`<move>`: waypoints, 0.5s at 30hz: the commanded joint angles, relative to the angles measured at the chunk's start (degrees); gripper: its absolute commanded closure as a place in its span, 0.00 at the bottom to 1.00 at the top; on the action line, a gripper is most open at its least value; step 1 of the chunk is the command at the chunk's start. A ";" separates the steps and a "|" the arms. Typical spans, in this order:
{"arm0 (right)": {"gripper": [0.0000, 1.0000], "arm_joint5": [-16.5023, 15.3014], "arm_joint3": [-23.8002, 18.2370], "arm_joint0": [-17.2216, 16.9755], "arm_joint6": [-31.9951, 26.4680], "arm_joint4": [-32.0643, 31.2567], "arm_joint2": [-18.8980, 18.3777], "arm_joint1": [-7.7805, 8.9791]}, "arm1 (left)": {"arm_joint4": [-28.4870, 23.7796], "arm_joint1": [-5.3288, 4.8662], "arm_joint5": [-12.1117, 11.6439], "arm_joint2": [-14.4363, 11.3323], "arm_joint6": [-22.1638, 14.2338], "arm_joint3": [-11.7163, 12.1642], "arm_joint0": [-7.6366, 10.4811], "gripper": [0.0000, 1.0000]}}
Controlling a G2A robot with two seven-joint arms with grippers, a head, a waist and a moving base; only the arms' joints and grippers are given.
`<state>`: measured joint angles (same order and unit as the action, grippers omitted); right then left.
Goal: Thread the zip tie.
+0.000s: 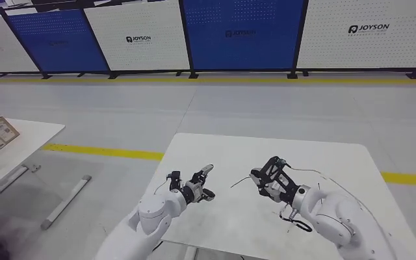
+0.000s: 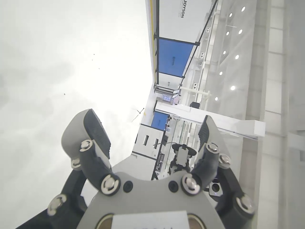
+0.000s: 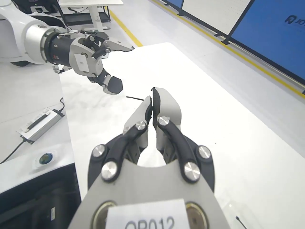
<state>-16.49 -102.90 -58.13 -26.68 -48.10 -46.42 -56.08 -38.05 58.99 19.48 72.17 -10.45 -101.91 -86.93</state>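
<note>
Visibly thin black zip tie [image 3: 135, 98], smooth table [image 3: 214, 132]

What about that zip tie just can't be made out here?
Right wrist view: the shut right tool covers part of the zip tie.
Top view: the zip tie is too thin to tell head from tail.
Right wrist view: a dark strip is cut off by the bottom edge.

obstacle: zip tie [image 3: 134, 98] juts from right gripper [image 3: 152, 96] toward left gripper [image 3: 124, 66] | room: gap between them; far table [image 1: 260, 149]
</note>
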 commanded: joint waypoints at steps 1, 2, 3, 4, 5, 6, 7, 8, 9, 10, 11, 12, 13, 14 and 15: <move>1.00 0.00 0.00 0.00 0.00 0.00 0.00 0.00 | -0.01 0.00 0.00 0.00 -0.02 0.00 0.01 0.00; 1.00 0.00 0.00 0.00 0.00 0.00 0.00 0.00 | -0.01 0.00 0.00 0.00 -0.02 0.00 0.01 0.00; 1.00 0.00 0.00 0.00 0.00 0.00 0.00 0.00 | -0.01 0.00 0.00 0.00 -0.02 0.00 0.01 0.00; 1.00 0.17 0.05 -0.19 0.17 -0.35 -0.01 -0.02 | -0.01 0.00 0.00 0.00 -0.02 0.00 0.01 0.00; 1.00 0.35 -0.01 -0.23 -0.04 -1.83 0.11 -0.06 | -0.81 0.09 -0.12 -0.06 0.17 0.08 -0.06 0.00; 1.00 -0.13 -0.48 -0.09 -0.15 -3.82 0.65 -0.20 | -2.45 0.22 0.00 -0.08 -0.05 -0.23 -0.05 0.00; 1.00 -0.44 -0.59 0.09 0.06 -5.01 1.01 -0.34 | -3.67 0.26 0.00 -0.13 -0.56 -0.35 -0.14 0.00; 1.00 -0.48 -0.54 0.33 0.00 -6.24 1.39 -0.50 | -4.41 0.26 0.00 0.02 -0.38 -0.43 -0.13 0.00; 1.00 -0.40 -0.62 0.71 0.01 -7.85 1.96 -0.76 | -5.52 0.30 0.00 0.12 0.25 -0.87 -0.17 0.00; 1.00 -0.45 -0.60 0.98 0.16 -8.96 2.42 -0.97 | -6.60 0.30 0.00 -0.06 0.14 -1.13 -0.30 0.00; 1.00 -0.52 -0.48 1.25 0.25 -10.12 2.91 -1.17 | -7.64 0.23 0.00 -0.27 -0.39 -1.19 -0.37 0.00; 1.00 -0.43 -0.35 1.53 0.31 -11.27 3.35 -1.38 | -8.60 0.10 0.00 -0.44 -0.89 -1.14 -0.38 0.00; 1.00 -0.47 -0.17 1.82 0.59 -12.72 4.01 -1.68 | -10.33 -0.16 0.00 -0.98 -2.42 -0.84 -0.33 0.00; 1.00 -0.54 0.11 2.04 0.73 -13.61 4.50 -1.91 | -11.40 -0.47 0.00 -1.50 -3.68 -0.33 -0.15 0.00; 1.00 -0.49 0.49 2.25 0.95 -14.12 4.88 -2.14 | -12.69 -0.84 0.00 -2.12 -4.66 0.35 0.17 0.00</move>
<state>-16.99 -102.80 -56.10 -25.94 -61.54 -41.97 -57.99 -49.18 58.58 19.48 70.77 -13.71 -102.36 -87.11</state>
